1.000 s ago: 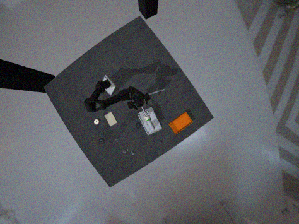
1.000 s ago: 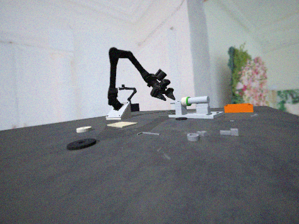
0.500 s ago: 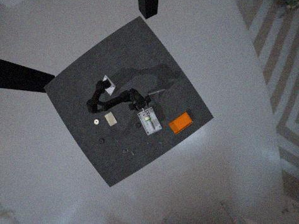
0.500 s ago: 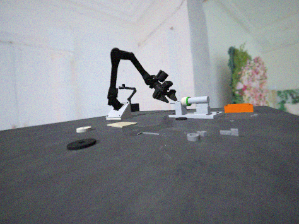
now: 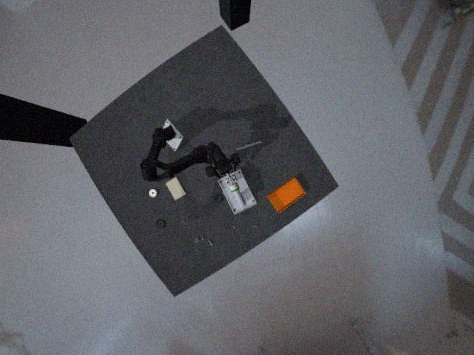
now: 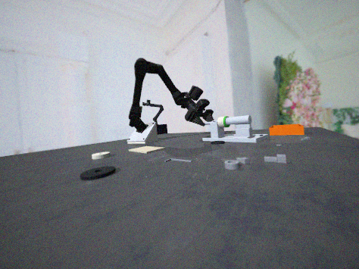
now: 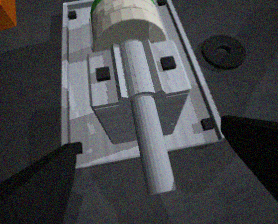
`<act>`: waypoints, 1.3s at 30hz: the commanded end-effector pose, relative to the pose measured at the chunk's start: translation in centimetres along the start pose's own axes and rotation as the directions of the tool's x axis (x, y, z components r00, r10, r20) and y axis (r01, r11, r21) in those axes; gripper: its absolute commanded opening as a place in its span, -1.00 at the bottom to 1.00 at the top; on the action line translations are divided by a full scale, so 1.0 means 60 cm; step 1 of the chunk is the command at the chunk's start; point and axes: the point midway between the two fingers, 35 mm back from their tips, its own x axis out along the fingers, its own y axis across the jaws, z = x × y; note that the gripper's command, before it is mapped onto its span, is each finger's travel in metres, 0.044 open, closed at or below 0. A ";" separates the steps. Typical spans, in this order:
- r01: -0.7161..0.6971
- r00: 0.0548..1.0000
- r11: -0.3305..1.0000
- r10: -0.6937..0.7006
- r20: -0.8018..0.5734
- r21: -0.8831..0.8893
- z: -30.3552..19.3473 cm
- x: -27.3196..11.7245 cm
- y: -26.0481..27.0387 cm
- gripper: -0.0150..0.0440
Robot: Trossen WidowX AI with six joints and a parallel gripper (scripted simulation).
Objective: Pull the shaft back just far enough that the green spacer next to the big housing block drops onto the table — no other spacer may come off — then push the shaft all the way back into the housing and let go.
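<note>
The grey shaft (image 7: pixel 150 135) points toward the wrist camera and runs through a small grey support block (image 7: pixel 112 107) (image 6: pixel 216 129) on a light base plate (image 7: pixel 75 95) (image 6: pixel 261 136) (image 5: pixel 231 202). Behind the support sits a cream spacer (image 7: pixel 125 22), and behind that a green spacer (image 7: pixel 99 5) (image 6: pixel 224 121) (image 5: pixel 233 189). The big housing block lies past the top edge of the wrist view. My gripper (image 7: pixel 149 136) (image 6: pixel 202 120) (image 5: pixel 229 168) is open and empty. Its two dark fingers stand wide on either side of the shaft's free end, apart from it.
A black washer (image 7: pixel 223 51) lies beside the plate. An orange box (image 5: pixel 286 194) (image 6: pixel 286 129) stands past the fixture. A cream tile (image 5: pixel 175 188) (image 6: pixel 145 149), a white ring (image 5: pixel 152 193) (image 6: pixel 100 154), a black disc (image 5: pixel 160 222) (image 6: pixel 98 172) and small grey parts (image 6: pixel 232 164) lie on the table.
</note>
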 end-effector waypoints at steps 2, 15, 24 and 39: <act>-0.002 1.000 1.000 0.002 -0.002 -0.007 -0.002 0.002 0.001 1.00; -0.002 1.000 1.000 0.002 -0.002 -0.007 -0.002 0.002 0.001 1.00; -0.002 1.000 1.000 0.002 -0.002 -0.007 -0.002 0.002 0.001 1.00; -0.002 1.000 1.000 0.002 -0.001 -0.007 -0.002 0.023 0.001 1.00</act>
